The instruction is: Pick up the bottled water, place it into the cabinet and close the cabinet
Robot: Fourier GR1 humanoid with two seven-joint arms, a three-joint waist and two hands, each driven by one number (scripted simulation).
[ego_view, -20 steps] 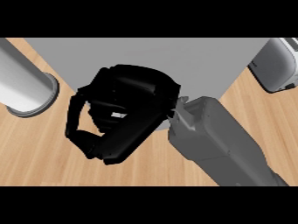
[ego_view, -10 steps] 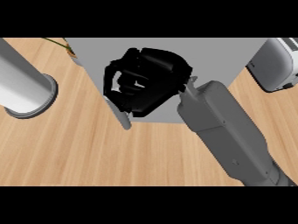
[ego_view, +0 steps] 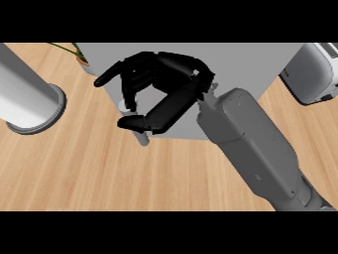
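Right black hand (ego_view: 160, 92) over grey box-shaped cabinet (ego_view: 259, 64) on wood surface (ego_view: 91, 173), fingers curled at its front edge, prob. letting go of the shut door. Bottled water not visible, likely inside. Next: move hand away.

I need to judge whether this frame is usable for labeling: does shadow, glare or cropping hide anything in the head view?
Head view: even lighting, no glare; soft shadow only at the base of the white cylinder on the counter. The right hand blocks much of the grey cabinet top, and no bottle is visible. The toaster is cropped at the right edge.
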